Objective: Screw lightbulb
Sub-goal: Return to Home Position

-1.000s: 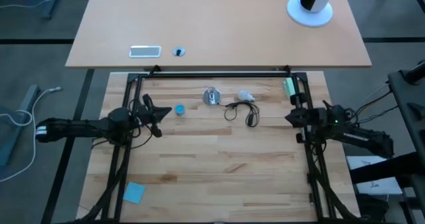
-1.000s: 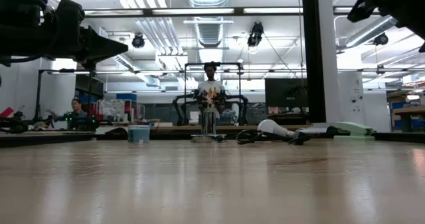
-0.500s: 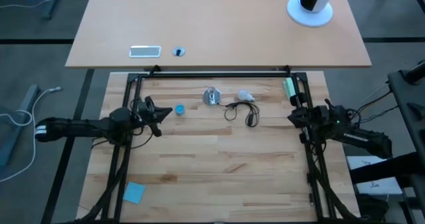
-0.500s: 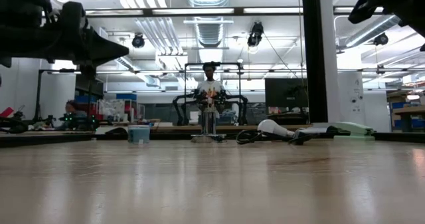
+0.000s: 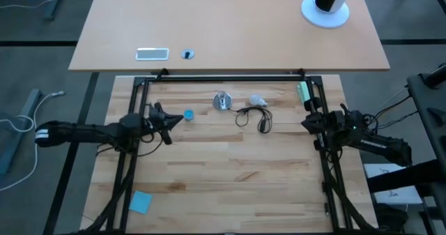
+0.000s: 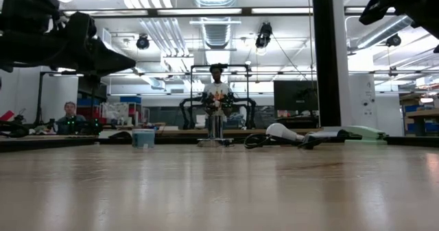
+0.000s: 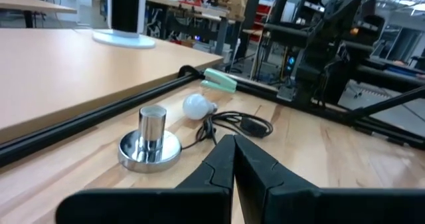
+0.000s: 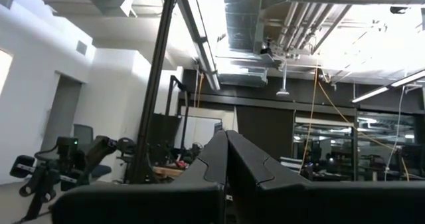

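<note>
While the lightbulb [image 5: 258, 99] lies loose on its side by the back rail [image 5: 223, 77], near the silver socket [image 5: 222, 101] and its black cord [image 5: 251, 115], the left gripper [image 5: 172, 120] (fingers pressed together, holding nothing) hovers near the blue cap [image 5: 188, 115]. The right gripper [image 5: 307, 123], likewise closed and empty, waits well apart. A careless left-arm swing could likely knock the cap or snag the cord, setting the bulb rolling.
</note>
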Controlling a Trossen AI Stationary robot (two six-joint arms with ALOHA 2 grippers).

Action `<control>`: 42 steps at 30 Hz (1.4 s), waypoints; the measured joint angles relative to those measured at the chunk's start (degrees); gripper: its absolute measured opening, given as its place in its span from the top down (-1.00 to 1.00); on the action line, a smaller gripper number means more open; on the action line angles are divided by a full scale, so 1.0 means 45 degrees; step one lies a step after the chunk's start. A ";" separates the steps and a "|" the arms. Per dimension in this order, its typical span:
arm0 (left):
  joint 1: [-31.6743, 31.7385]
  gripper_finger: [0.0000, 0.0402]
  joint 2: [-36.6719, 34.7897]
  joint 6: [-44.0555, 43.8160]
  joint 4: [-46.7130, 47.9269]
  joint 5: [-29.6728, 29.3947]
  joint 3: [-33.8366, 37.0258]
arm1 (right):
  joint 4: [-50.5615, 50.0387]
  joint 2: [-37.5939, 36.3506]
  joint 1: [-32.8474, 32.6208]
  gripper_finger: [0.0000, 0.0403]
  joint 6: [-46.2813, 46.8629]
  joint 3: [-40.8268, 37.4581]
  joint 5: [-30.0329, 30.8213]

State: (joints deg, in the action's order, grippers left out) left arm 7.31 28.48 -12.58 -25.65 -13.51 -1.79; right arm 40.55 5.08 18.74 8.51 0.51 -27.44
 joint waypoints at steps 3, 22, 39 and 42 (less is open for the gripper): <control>0.0000 1.00 0.0261 0.0000 -0.0003 0.0000 0.0001 | 0.0002 0.0000 0.0000 1.00 -0.0001 0.0000 0.0000; 0.0000 1.00 0.1804 0.0000 -0.0014 0.0003 -0.0004 | 0.0002 0.0000 0.0000 1.00 0.0000 0.0005 0.0000; 0.0000 1.00 0.2927 0.0000 -0.0015 0.0003 -0.0004 | 0.0002 0.0000 0.0000 1.00 -0.0010 0.0005 0.0005; 0.0000 1.00 0.3087 0.0000 -0.0010 0.0002 -0.0004 | 0.0002 0.0000 0.0000 1.00 -0.0005 0.0005 0.0000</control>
State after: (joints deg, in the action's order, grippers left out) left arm 7.31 42.37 -12.58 -25.69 -13.50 -1.80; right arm 40.56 5.08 18.74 8.49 0.54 -27.44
